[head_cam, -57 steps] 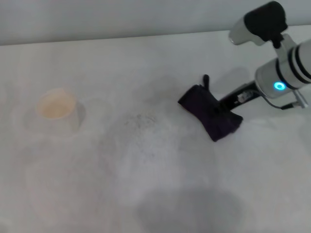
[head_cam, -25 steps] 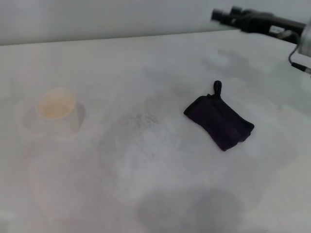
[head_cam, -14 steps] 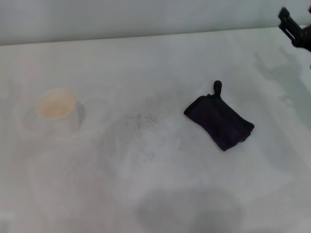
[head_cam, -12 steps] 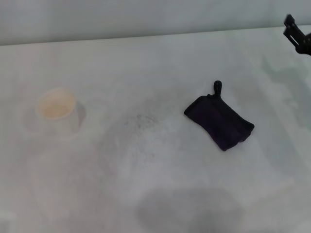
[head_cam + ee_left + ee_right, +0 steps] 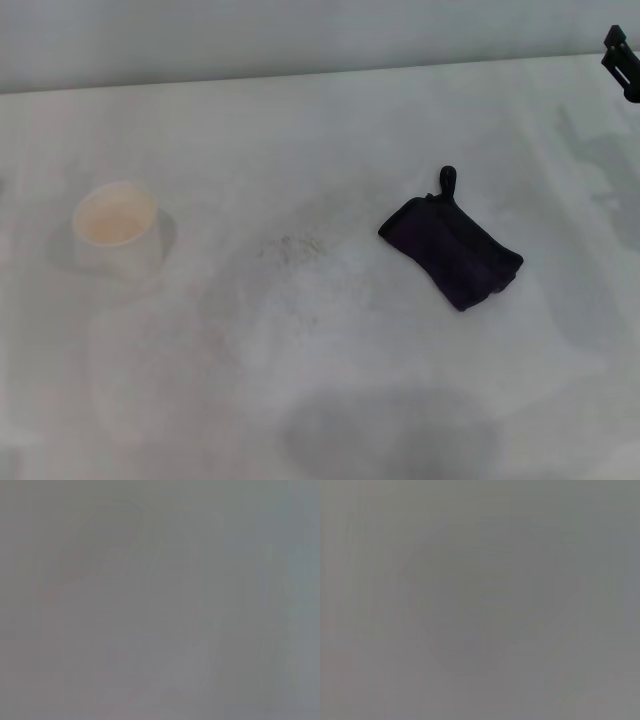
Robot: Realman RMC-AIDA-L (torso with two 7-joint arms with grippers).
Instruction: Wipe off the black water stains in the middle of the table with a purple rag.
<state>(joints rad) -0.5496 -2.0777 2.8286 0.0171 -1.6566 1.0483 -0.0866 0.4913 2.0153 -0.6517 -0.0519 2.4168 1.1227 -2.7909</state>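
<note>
on white table [image 5: 300,120] — purple rag [image 5: 452,250]

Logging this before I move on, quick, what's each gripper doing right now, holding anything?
Left gripper: not in view.
Right gripper: only its tip shows at the table's far right edge, holding nothing; open or shut cannot be told. The purple rag lies free.

No text, label, brand, number or sign can be read on anything here.
</note>
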